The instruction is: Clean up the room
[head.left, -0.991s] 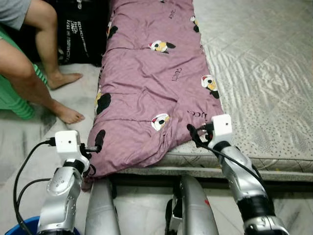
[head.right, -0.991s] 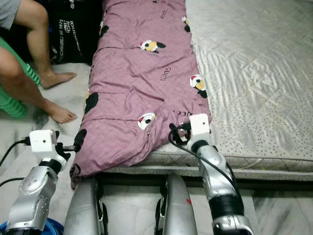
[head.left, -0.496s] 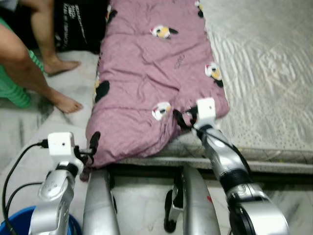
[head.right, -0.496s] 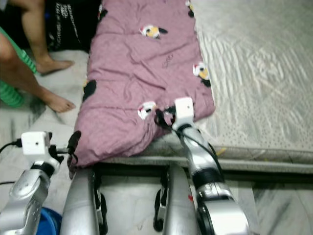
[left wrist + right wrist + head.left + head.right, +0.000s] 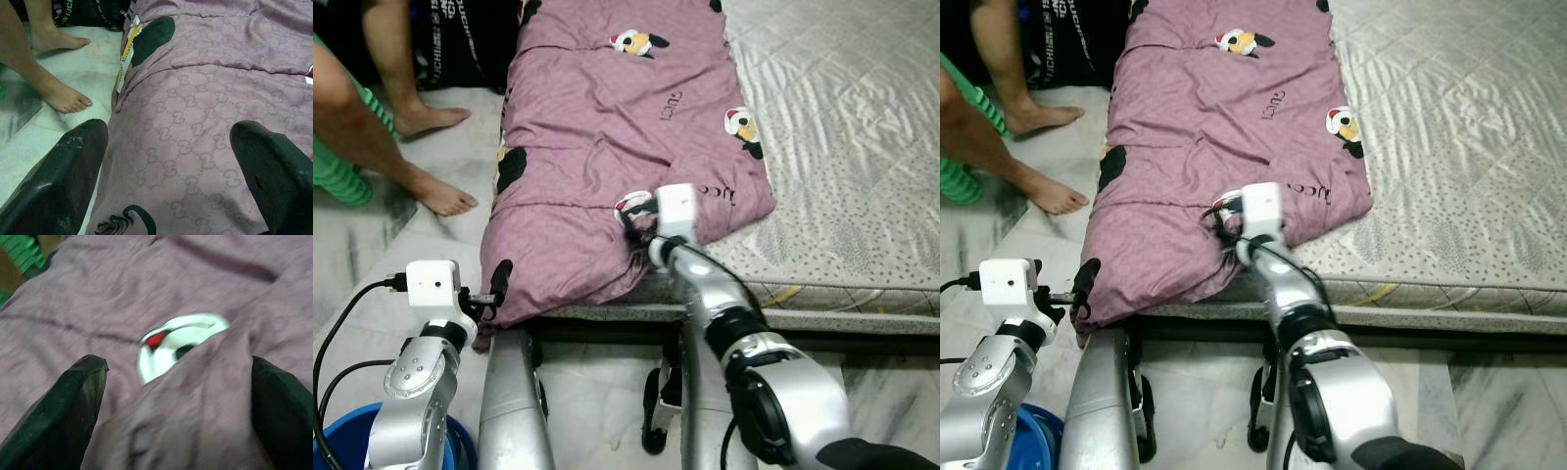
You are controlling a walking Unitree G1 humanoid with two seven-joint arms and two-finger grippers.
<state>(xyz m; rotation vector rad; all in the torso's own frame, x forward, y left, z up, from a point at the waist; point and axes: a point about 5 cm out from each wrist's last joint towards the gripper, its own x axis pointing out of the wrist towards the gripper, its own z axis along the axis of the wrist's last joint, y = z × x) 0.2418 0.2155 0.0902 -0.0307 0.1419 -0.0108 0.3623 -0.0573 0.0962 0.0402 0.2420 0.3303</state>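
Head stereo pair: looks forward and down from above the robot's own legs at the bed end, purple quilt (image 5: 617,147) centred, bare mattress (image 5: 862,137) to the right, a person's feet (image 5: 435,196) on the floor at upper left. Both eyes share nearly all of it, slightly offset.

Left wrist cam: close, looks along its fingers (image 5: 73,176) at the quilt's hanging floor-side edge; same foot also visible.

Right wrist cam: very close, blurred, facing a cartoon print (image 5: 178,340) on the quilt, same print as in the head views.
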